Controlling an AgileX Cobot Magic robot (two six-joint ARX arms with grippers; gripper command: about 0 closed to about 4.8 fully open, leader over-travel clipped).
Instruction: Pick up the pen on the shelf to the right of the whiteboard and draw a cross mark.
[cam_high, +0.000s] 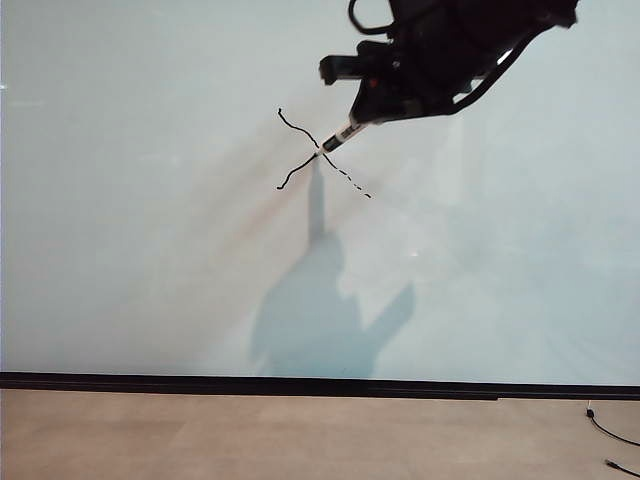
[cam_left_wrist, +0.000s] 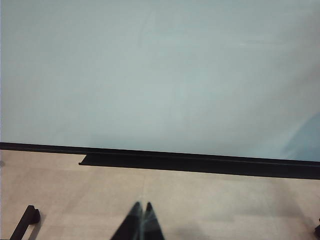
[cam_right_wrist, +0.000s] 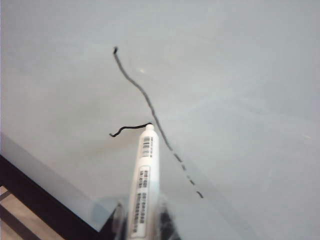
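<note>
The whiteboard (cam_high: 150, 250) fills the exterior view, pale and glossy, with a black strip along its bottom. My right gripper (cam_high: 365, 115) reaches in from the upper right, shut on the pen (cam_high: 340, 134). The pen's tip touches the board at the middle of the cross mark (cam_high: 320, 152), where a long wavy line ending in dashes meets a short stroke. From the right wrist, the white labelled pen (cam_right_wrist: 145, 180) points from my right gripper (cam_right_wrist: 142, 225) to the end of the short stroke of the cross mark (cam_right_wrist: 131, 127). My left gripper (cam_left_wrist: 141, 206) is shut and empty, low in front of the whiteboard (cam_left_wrist: 160, 75).
A black shelf (cam_left_wrist: 200, 164) runs under the board's bottom strip. Beige floor (cam_high: 300, 435) lies below it. Thin black cables (cam_high: 612, 436) lie at the lower right. A black bracket (cam_left_wrist: 25, 222) sits on the floor near my left gripper.
</note>
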